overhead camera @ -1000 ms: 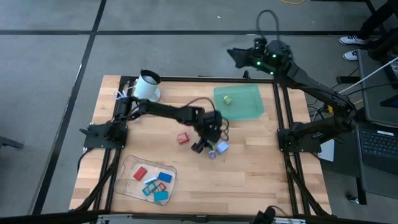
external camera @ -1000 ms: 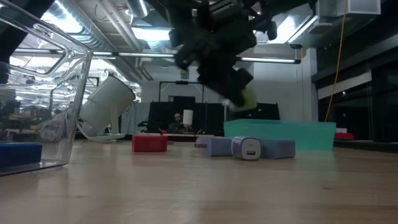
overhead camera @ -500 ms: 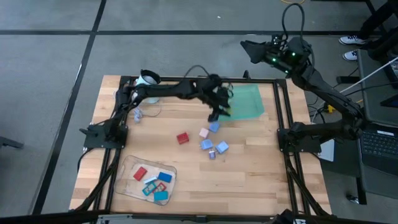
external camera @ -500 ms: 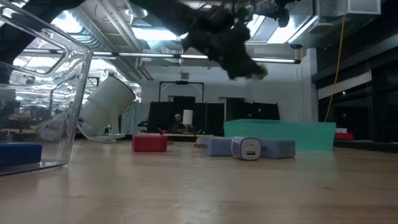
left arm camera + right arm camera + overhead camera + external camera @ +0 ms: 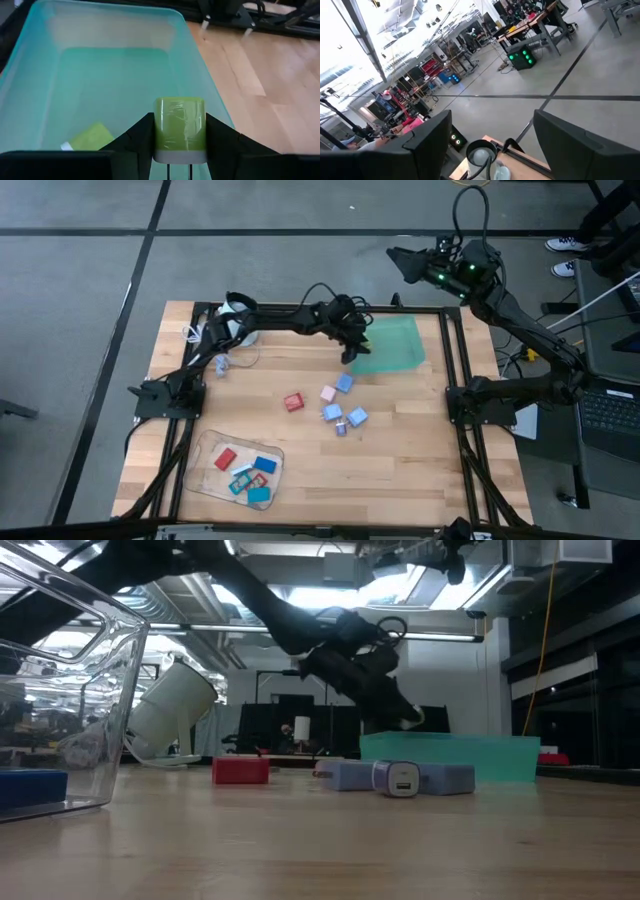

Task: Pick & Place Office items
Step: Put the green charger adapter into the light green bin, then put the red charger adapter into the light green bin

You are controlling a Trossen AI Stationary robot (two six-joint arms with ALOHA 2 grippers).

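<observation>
Left claw [image 5: 180, 150] clamped and stretched far forward; right claw [image 5: 487, 135] raised, fingers apart.

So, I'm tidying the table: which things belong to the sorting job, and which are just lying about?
Job: green piece in the left tool; teal tray; red piece; blue pieces; clear tray.
Lying about: white mug; cord.

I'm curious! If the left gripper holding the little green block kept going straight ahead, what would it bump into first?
Probably the inside floor of the teal translucent plastic tray. The left gripper, shut on the green block, points into it; depth is unclear.
</observation>
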